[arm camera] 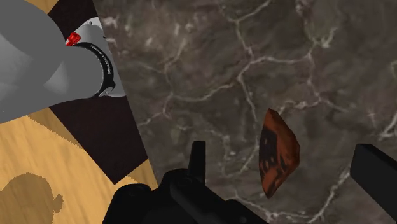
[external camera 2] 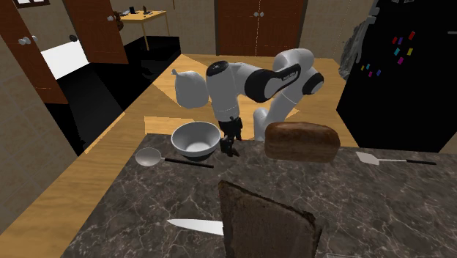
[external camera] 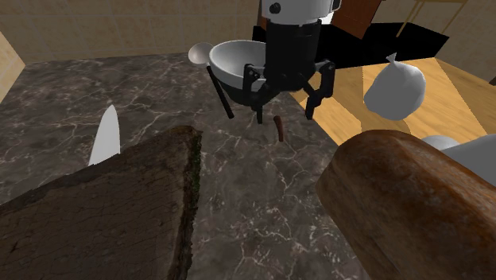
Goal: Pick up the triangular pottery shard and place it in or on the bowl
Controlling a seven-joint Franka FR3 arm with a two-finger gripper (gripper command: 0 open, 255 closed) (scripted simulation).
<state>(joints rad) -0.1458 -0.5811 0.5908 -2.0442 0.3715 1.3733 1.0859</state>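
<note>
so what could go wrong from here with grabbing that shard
1. The shard lies between the fingers of the open gripper. It is small and tapered, so it could slip out sideways as they close.
2. The bowl and the spoon sit close beside the gripper, so the descent or lift could clip them.
3. The edge of the counter is near, and a flicked shard might drop off.

On countertop [external camera 2: 146, 198]: bowl [external camera 2: 195, 139] by stand-side edge, ladle [external camera 2: 149, 156] just beside it toward second exterior view's left corner; shard [external camera: 279, 127] between bowl and loaf [external camera 2: 301, 141]; spatula [external camera 2: 368, 157] beyond loaf; knife [external camera 2: 194, 226] just beside slab [external camera 2: 267, 223] near opposite edge
</note>
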